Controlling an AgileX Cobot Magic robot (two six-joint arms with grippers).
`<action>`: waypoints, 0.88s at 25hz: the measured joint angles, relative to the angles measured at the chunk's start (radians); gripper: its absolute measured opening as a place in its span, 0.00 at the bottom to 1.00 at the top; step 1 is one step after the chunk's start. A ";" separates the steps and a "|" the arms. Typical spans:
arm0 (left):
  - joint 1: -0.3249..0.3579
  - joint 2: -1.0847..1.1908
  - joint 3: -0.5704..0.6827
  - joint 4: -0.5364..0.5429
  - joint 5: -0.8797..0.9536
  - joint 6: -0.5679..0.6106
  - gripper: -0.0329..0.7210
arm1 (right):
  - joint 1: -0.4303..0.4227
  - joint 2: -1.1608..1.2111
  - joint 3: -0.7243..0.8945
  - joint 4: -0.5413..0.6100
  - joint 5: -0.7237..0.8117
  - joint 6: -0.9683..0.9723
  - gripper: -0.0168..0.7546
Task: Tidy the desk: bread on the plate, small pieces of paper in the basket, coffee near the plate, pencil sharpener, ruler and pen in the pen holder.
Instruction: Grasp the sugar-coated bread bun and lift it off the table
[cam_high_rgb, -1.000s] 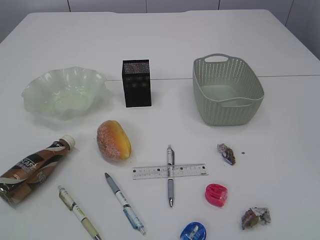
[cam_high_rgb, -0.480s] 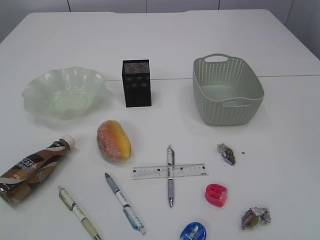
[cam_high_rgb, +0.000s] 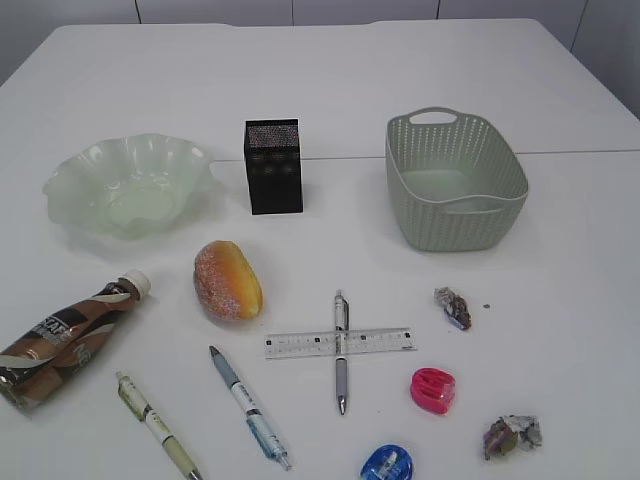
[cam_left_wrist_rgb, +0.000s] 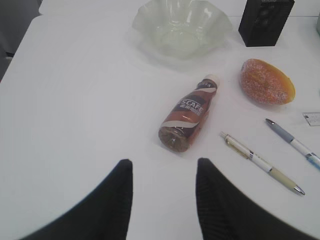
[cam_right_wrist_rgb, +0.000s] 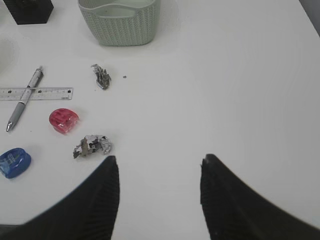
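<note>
A bread roll (cam_high_rgb: 228, 280) lies below a pale green wavy plate (cam_high_rgb: 90, 160). A coffee bottle (cam_high_rgb: 65, 338) lies on its side at the left. A black pen holder (cam_high_rgb: 273, 166) and a grey-green basket (cam_high_rgb: 512, 190) stand at the back. Three pens (cam_high_rgb: 340, 350), (cam_high_rgb: 248, 406), (cam_high_rgb: 157, 425), a clear ruler (cam_high_rgb: 380, 341), a pink sharpener (cam_high_rgb: 432, 389), a blue sharpener (cam_high_rgb: 386, 464) and two paper scraps (cam_high_rgb: 453, 306), (cam_high_rgb: 512, 434) lie in front. Neither gripper shows in the exterior view. My left gripper (cam_left_wrist_rgb: 164, 167) is open, just short of the bottle (cam_left_wrist_rgb: 190, 113). My right gripper (cam_right_wrist_rgb: 159, 162) is open, right of a scraps (cam_right_wrist_rgb: 92, 145).
The white table has a seam (cam_high_rgb: 580, 152) running across behind the basket. In the left wrist view the table's left edge (cam_left_wrist_rgb: 17, 47) is near. In the right wrist view the table's right edge (cam_right_wrist_rgb: 310, 15) shows at the top corner.
</note>
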 joint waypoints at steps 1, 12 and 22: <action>0.000 0.000 0.000 0.000 0.000 0.000 0.46 | 0.000 0.000 -0.002 0.000 -0.002 0.000 0.52; 0.000 0.218 -0.062 -0.069 -0.220 0.000 0.50 | 0.000 0.118 -0.016 0.161 -0.265 0.082 0.52; 0.000 0.587 -0.099 -0.169 -0.740 0.000 0.50 | 0.000 0.563 -0.057 0.164 -0.514 0.073 0.52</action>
